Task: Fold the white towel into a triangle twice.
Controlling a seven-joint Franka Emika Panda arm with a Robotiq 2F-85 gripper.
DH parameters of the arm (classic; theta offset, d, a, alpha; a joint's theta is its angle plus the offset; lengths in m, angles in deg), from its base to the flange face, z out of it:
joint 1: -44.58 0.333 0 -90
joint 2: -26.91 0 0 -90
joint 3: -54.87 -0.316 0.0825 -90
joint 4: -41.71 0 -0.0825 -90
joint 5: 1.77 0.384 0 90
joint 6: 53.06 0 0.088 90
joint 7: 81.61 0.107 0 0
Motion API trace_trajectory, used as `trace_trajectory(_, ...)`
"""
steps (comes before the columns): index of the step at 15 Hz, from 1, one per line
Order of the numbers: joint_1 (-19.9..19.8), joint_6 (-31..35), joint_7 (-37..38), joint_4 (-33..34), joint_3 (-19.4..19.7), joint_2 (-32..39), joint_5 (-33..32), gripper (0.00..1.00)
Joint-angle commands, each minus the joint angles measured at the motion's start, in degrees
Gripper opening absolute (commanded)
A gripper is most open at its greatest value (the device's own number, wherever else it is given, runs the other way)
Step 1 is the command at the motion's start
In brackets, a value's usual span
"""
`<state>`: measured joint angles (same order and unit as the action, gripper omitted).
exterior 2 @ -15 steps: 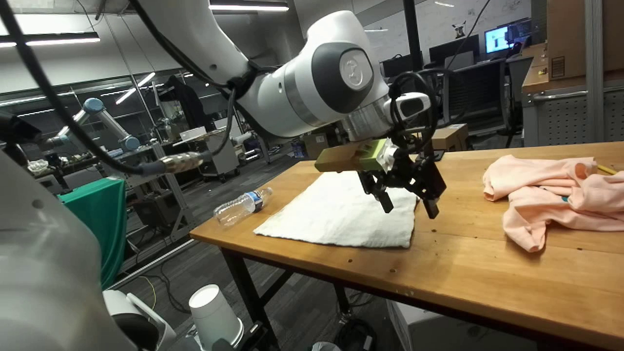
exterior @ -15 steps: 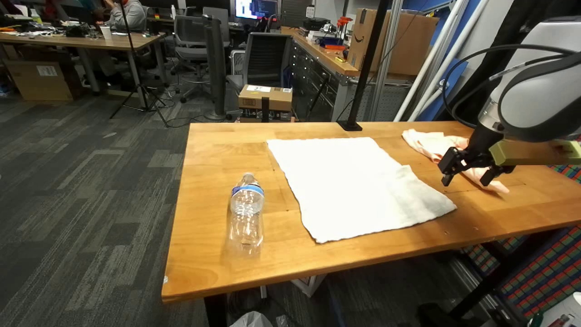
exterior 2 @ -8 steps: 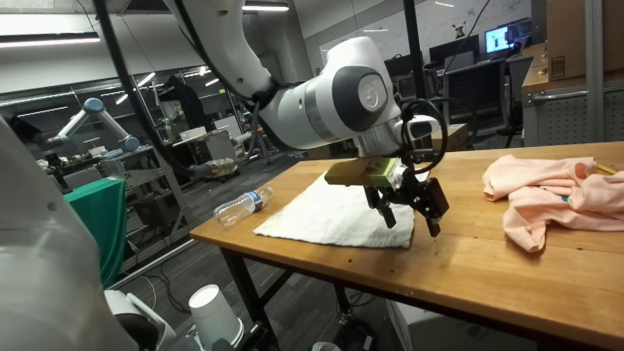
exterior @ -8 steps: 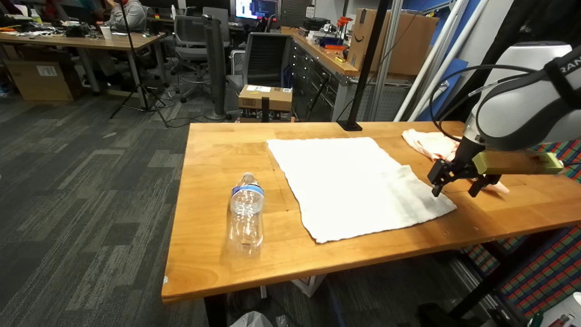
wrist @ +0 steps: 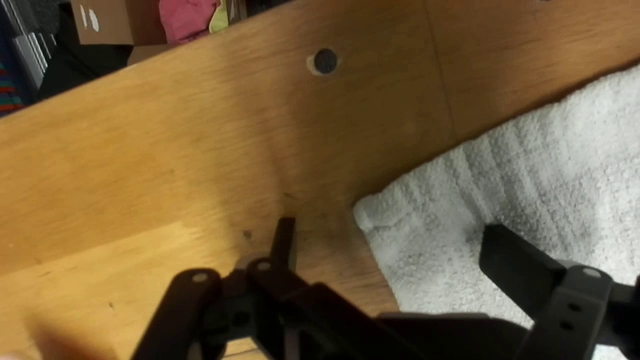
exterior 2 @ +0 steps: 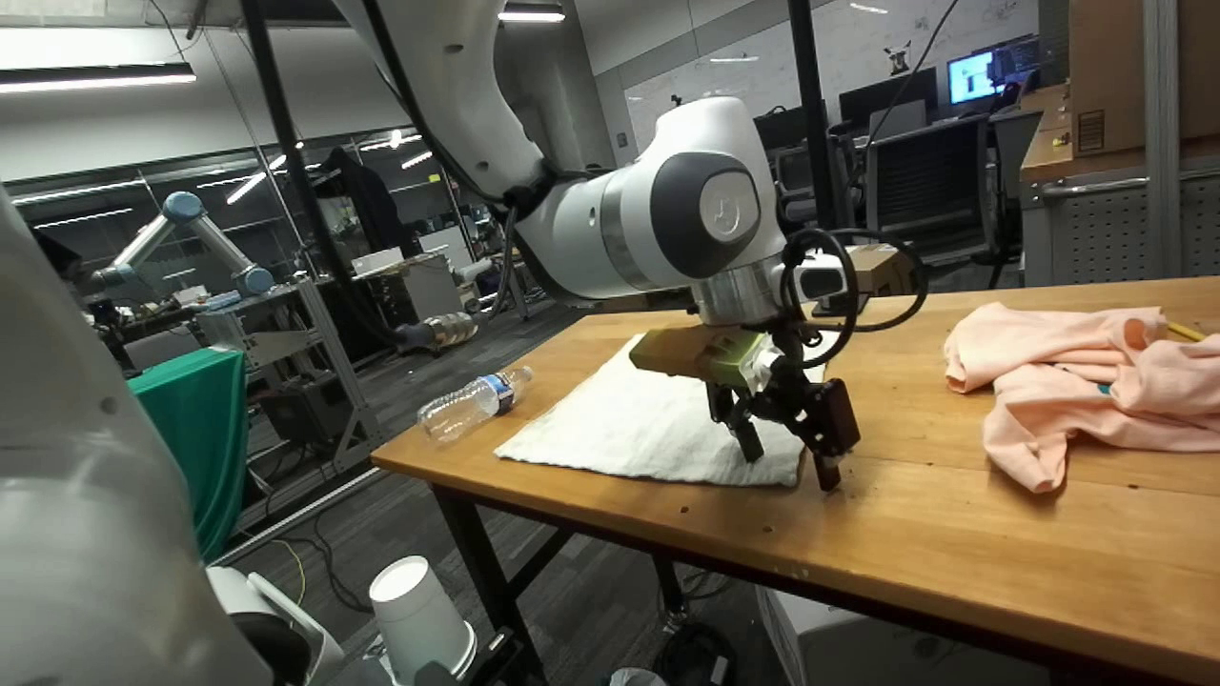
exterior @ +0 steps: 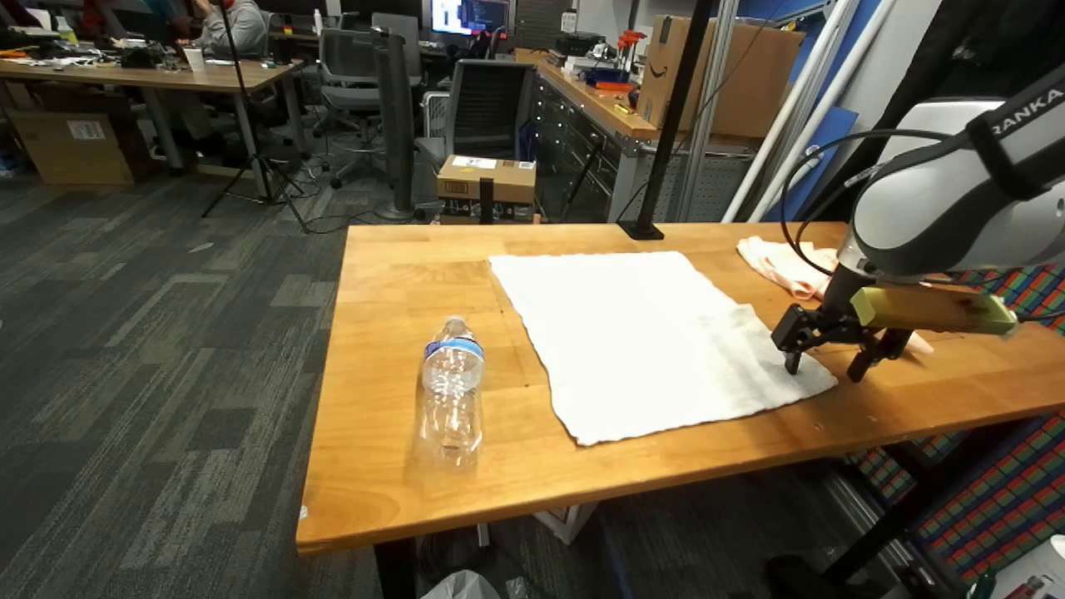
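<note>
White towel (exterior: 632,341) | corner (wrist: 380,215) points between parted gripper (exterior: 824,374) fingers (wrist: 520,265) | long axis unclear

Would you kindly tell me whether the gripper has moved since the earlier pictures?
Yes: in an exterior view, the gripper has lowered toward the table and shifted toward the bottle.

The white towel (exterior: 632,349) lies spread open near the clear plastic bottle (exterior: 453,391), apart from it, roughly four-sided with slightly wavy edges. Near the corner farthest from the bottle it ripples into small ridges; the rest looks mostly flat to me.
</note>
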<state>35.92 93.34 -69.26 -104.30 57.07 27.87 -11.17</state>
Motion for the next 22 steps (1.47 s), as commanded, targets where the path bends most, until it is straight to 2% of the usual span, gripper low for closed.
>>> trace_trajectory(1, 1.8, -2.7, -0.5, 1.4, 0.9, 0.7, 2.1, 0.63)
trace_trajectory(2, 1.9, -3.3, -0.4, 1.7, 0.9, 0.7, 2.0, 0.53)
trace_trajectory(9, 2.2, -8.2, 1.7, 3.4, 1.0, 0.6, 0.0, 0.01)
trace_trajectory(11, 2.3, -10.1, 2.5, 4.2, 0.9, 0.6, -1.2, 0.0)
trace_trajectory(12, 2.5, -11.3, 3.0, 4.7, 0.9, 0.6, -2.0, 0.05)
trace_trajectory(15, 3.6, -16.4, 5.9, 6.9, 0.4, 1.0, -6.0, 0.04)
trace_trajectory(22, 9.1, -28.4, 8.7, 17.5, -2.9, 4.4, -9.9, 0.04)
